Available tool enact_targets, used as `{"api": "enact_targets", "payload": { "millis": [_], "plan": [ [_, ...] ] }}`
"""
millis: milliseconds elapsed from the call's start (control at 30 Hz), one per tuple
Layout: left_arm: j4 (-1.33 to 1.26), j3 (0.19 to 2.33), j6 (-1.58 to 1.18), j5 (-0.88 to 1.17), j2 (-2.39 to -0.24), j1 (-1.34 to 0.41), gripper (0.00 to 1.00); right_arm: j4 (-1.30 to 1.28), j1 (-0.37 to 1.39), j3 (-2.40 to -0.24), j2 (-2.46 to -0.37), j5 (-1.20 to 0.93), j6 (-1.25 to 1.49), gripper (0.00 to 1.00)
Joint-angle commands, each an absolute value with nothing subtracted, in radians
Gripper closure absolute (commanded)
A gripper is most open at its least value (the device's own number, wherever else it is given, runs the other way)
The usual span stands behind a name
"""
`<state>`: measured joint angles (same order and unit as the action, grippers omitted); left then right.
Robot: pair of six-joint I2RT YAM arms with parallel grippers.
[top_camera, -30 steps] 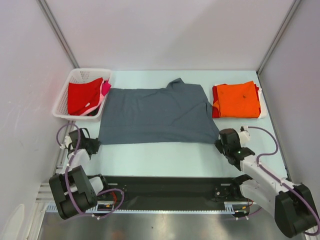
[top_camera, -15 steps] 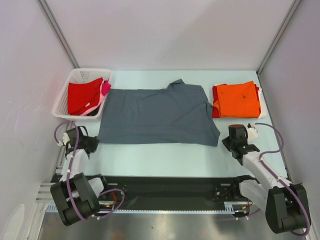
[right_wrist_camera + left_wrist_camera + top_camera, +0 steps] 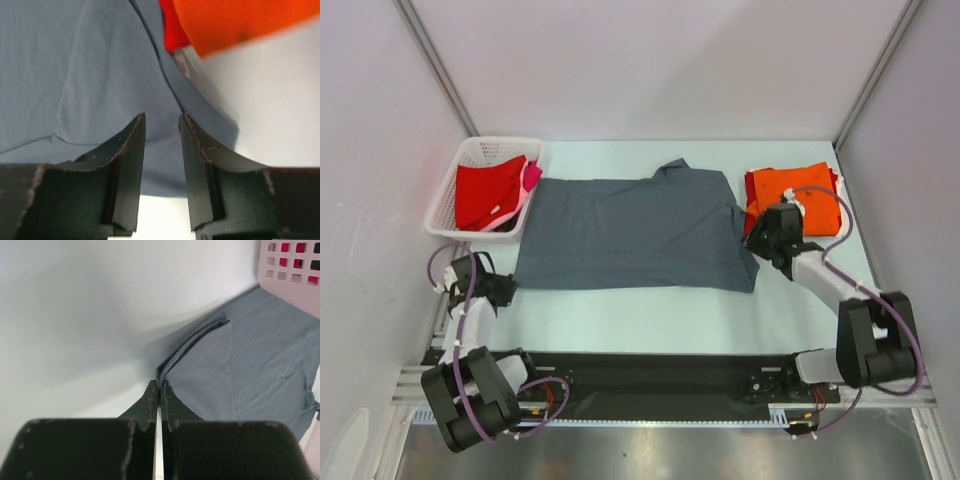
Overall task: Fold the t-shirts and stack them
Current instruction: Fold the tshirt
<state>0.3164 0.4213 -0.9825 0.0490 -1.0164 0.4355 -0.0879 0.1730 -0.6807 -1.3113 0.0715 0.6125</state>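
Note:
A dark slate-grey t-shirt [image 3: 635, 230] lies spread flat in the middle of the table. My left gripper [image 3: 506, 290] is at its near left corner. In the left wrist view the jaws [image 3: 158, 385] are shut, with the grey shirt's [image 3: 240, 370] bunched corner pinched at their tips. My right gripper [image 3: 761, 238] hangs over the shirt's right edge beside the folded orange t-shirt [image 3: 798, 198]. In the right wrist view that gripper [image 3: 162, 116] is open, and grey cloth [image 3: 90, 75] lies flat below it. Orange cloth [image 3: 240, 20] and red cloth [image 3: 170, 35] show just beyond.
A white lattice basket [image 3: 445, 195] at the back left holds a red shirt [image 3: 485, 195] and a pink one [image 3: 531, 177]; its wall [image 3: 295, 285] shows in the left wrist view. Grey walls close in both sides and the back.
My right gripper has opened and swung from the grey shirt's near right corner up to its right edge by the orange stack. The left gripper has stayed shut at the left corner.

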Motion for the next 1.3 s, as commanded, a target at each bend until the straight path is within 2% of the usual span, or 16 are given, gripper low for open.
{"api": "enact_targets", "payload": {
  "millis": [0, 233, 300, 400, 667, 867, 1133, 1233, 1267],
  "plan": [
    [0.321, 0.456, -0.948, 0.034, -1.023, 0.457, 1.00, -0.054, 0.193, -0.797, -1.413, 0.101, 0.532, 0.63],
    [0.295, 0.430, -0.943, 0.026, -0.996, 0.459, 1.00, -0.133, 0.219, -1.096, -1.724, 0.207, 0.488, 0.68],
    [0.288, 0.416, -0.942, 0.026, -0.974, 0.459, 1.00, -0.170, 0.219, -1.178, -1.787, 0.279, 0.459, 0.75],
    [0.269, 0.393, -0.942, 0.022, -0.951, 0.457, 1.00, -0.258, 0.209, -1.330, -1.920, 0.357, 0.446, 0.81],
    [0.249, 0.388, -0.930, 0.017, -0.972, 0.457, 1.00, -0.350, 0.077, -1.492, -2.097, 0.299, 0.469, 0.82],
    [0.233, 0.385, -0.928, 0.021, -0.991, 0.459, 1.00, -0.345, 0.041, -1.491, -2.069, 0.293, 0.453, 0.72],
    [0.230, 0.380, -0.920, 0.023, -0.991, 0.457, 1.00, -0.382, -0.021, -1.528, -2.080, 0.258, 0.445, 0.69],
    [0.235, 0.380, -0.922, 0.017, -0.996, 0.457, 0.99, -0.376, -0.018, -1.519, -2.060, 0.233, 0.442, 0.66],
    [0.238, 0.379, -0.923, 0.018, -0.993, 0.457, 0.98, -0.370, -0.015, -1.503, -2.030, 0.215, 0.443, 0.62]
  ]
}}
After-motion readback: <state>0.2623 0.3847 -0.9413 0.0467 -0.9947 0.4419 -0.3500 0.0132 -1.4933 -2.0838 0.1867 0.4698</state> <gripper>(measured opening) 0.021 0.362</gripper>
